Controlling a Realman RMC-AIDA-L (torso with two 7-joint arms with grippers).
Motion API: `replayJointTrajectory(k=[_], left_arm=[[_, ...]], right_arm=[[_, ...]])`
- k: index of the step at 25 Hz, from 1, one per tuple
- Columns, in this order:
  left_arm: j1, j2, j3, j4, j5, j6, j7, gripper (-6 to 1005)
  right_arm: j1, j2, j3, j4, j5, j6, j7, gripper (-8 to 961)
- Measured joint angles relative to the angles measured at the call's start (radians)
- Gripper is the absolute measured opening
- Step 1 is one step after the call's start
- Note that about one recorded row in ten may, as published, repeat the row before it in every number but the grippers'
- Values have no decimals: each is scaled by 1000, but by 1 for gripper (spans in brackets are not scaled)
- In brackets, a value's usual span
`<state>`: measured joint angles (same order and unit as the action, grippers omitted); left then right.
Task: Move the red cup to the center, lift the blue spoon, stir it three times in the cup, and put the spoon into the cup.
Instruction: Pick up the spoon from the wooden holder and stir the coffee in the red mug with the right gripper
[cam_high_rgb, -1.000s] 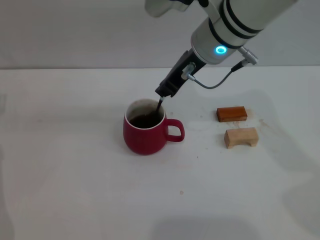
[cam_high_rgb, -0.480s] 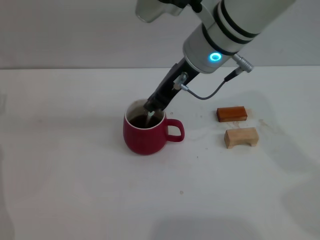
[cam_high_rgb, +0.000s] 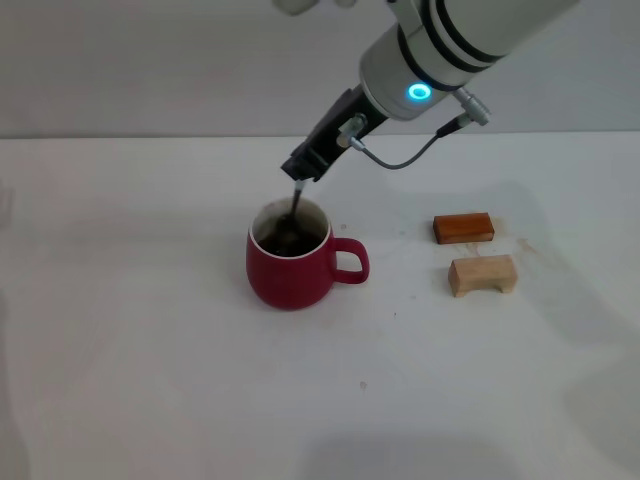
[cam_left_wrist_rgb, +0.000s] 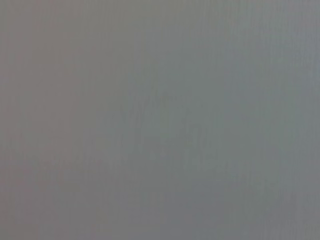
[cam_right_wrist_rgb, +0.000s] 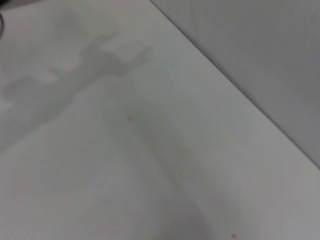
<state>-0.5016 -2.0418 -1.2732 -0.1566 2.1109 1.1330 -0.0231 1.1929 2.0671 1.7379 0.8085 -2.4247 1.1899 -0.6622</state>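
White tabletop (cam_high_rgb: 150, 380): wide bare room left and front of cup; far edge meets grey wall behind. Right arm reaches in from upper right, right gripper (cam_high_rgb: 300, 172) above cup's far rim, jaws closed on spoon's upper end. Squat dark-red ceramic mug (cam_high_rgb: 292, 262) mid-table, handle toward robot's right, dark liquid inside. Orange-brown block (cam_high_rgb: 463, 228) and tan wooden block (cam_high_rgb: 482, 275) well right of mug. Slim dark spoon (cam_high_rgb: 292, 213) tilted, lower end in liquid; handle colour hidden. Left gripper not seen.

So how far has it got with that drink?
The cup sits mid-table, so that move looks done. The right gripper holds the spoon with its tip in the liquid: stirring is in hand. Letting the spoon go into the cup is left.
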Motion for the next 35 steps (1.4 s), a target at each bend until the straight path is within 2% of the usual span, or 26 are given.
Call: replayJointTrajectory(k=[8,13,27,33,35], left_arm=[[4,-1,0,-1,2,1,0,860],[7,-1,0,-3,1,1,0,860],[14,-1,0,-12,0,22,0,859],[14,-2,0,-23,0,23,-1,859],[14,-1,0,-25,1,23,-1,859]], right_arm=[[-15,1,-7,7,-24,85,9,134],[-34,5,-25,47,34,133,9,136],[-34,7,-61,39,81,133,10,145],[-36,7,-61,45,82,114,9,228],[-56,7,-69,74,82,63,-8,228]])
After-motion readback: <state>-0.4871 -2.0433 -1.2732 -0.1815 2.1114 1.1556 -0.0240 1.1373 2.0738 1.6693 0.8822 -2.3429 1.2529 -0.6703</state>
